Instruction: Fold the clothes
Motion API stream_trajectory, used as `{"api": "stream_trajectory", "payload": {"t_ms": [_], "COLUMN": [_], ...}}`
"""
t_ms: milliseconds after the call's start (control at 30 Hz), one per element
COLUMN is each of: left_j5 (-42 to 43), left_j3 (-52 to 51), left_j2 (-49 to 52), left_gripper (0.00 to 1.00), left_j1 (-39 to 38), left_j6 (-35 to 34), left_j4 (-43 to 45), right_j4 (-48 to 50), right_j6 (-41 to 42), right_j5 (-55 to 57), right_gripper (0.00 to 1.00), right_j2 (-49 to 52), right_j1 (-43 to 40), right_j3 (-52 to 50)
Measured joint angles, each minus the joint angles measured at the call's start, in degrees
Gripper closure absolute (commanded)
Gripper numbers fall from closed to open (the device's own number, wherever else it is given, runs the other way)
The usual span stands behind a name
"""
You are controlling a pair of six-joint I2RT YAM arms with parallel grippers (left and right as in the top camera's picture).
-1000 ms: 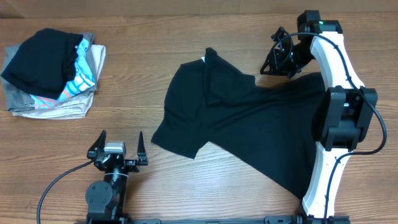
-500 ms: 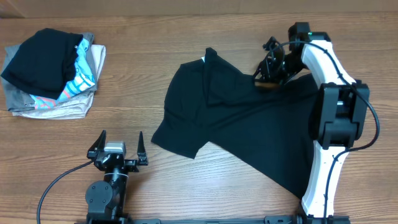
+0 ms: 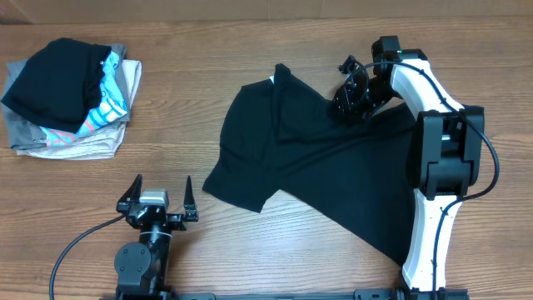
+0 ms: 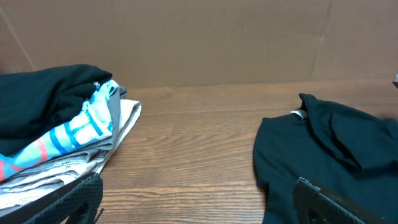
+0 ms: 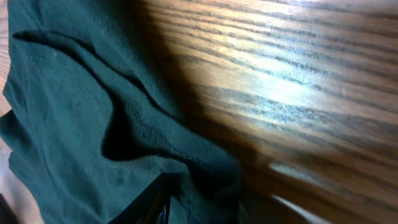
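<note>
Right gripper (image 3: 346,103) at black T-shirt's (image 3: 333,175) top edge: cannot tell if grasping. Left gripper (image 3: 161,185) released, fingers spread wide, well apart from it.

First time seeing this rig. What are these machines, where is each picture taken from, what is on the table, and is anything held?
Two robot arms at a wooden table. One picture looks down from above; the others come from cameras on each wrist. A black T-shirt lies rumpled, a pile of folded garments far to its left. The left gripper is open and empty near the front edge. The right gripper is at the shirt's far edge; whether it grips the fabric is unclear.
</note>
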Motion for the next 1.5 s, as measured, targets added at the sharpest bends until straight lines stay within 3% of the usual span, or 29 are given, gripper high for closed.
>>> {"api": "stream_trajectory", "payload": {"t_ms": [133, 367, 500, 800, 967, 1100, 1500], "left_j5": [0.0, 0.0, 0.0, 0.0, 0.0, 0.0, 0.0], "left_j3": [0.0, 0.0, 0.0, 0.0, 0.0, 0.0, 0.0], "left_j2": [0.0, 0.0, 0.0, 0.0, 0.0, 0.0, 0.0], "left_gripper": [0.0, 0.0, 0.0, 0.0, 0.0, 0.0, 0.0], "left_j1": [0.0, 0.0, 0.0, 0.0, 0.0, 0.0, 0.0], "left_j6": [0.0, 0.0, 0.0, 0.0, 0.0, 0.0, 0.0], "left_j4": [0.0, 0.0, 0.0, 0.0, 0.0, 0.0, 0.0], "right_j4": [-2.4, -4.2, -4.8, -6.2, -6.2, -6.2, -5.2], "right_j6": [0.1, 0.4, 0.4, 0.4, 0.4, 0.3, 1.6], "right_j5": [0.0, -0.4, -0.4, -0.4, -0.4, -0.4, -0.7], "right_gripper": [0.72, 0.92, 0.92, 0.8, 0.78, 0.96, 0.96], "right_j2": [0.2, 0.2, 0.2, 0.2, 0.2, 0.2, 0.2], "right_j1": [-0.5, -1.1, -1.0, -1.0, -0.5, 0.2, -0.1], "right_j3": [2.8, 5.8, 5.8, 5.9, 5.8, 5.9, 8.1]}}
